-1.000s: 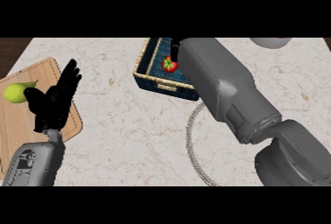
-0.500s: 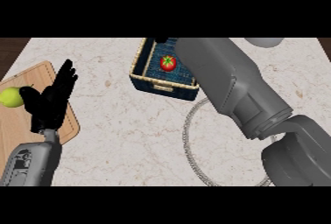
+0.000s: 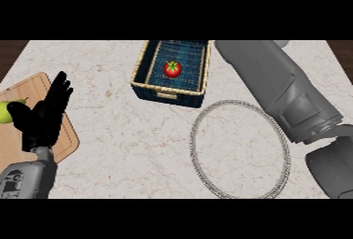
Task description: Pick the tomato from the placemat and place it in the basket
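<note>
The tomato (image 3: 172,69) lies inside the basket (image 3: 153,88), apart from the round placemat (image 3: 207,177). The left hand (image 3: 43,122) rests open, fingers up, over the cutting board (image 3: 63,142), holding nothing. The right forearm (image 3: 279,88) slants up the view's right side, its hand out of view.

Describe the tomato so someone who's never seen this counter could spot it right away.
Start at the pale marble counter top and find the dark blue rectangular basket with a tan woven rim near its far edge. Inside, on the basket floor, lies the small round red tomato with a green stem. It is the only red thing here; the other fruit, a yellow-green one, sits on the wooden cutting board at the left.
</note>
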Controlling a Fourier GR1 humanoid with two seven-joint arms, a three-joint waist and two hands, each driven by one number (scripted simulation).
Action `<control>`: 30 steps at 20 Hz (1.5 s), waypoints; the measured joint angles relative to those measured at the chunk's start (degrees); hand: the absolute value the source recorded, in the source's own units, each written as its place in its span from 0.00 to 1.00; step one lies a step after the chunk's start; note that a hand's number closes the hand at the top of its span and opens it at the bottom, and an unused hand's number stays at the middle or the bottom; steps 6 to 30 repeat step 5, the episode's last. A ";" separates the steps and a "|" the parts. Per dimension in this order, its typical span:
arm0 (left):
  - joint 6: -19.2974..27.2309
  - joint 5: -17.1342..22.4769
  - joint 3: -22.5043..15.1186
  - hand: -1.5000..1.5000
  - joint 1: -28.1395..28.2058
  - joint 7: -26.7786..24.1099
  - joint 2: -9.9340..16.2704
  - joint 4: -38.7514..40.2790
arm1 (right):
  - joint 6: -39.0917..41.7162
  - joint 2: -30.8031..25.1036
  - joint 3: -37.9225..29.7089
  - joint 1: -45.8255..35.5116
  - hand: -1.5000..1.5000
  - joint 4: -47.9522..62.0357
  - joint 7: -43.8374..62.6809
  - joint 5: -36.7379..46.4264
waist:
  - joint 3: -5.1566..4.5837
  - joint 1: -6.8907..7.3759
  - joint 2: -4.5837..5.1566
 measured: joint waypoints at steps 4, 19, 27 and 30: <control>0.18 -0.14 0.52 0.50 0.45 -0.43 0.19 0.39 | 3.32 -4.07 -1.94 5.20 0.00 -5.10 -2.98 -1.12 | 0.01 -1.01 -0.29; 0.16 -0.07 0.44 0.50 0.96 -0.29 0.06 -0.28 | 3.87 -5.05 -2.48 6.54 0.00 -6.58 -3.66 -1.40 | 0.01 -1.10 -0.34; 0.16 -0.07 0.44 0.50 0.96 -0.29 0.06 -0.28 | 3.87 -5.05 -2.48 6.54 0.00 -6.58 -3.66 -1.40 | 0.01 -1.10 -0.34; 0.16 -0.07 0.44 0.50 0.96 -0.29 0.06 -0.28 | 3.87 -5.05 -2.48 6.54 0.00 -6.58 -3.66 -1.40 | 0.01 -1.10 -0.34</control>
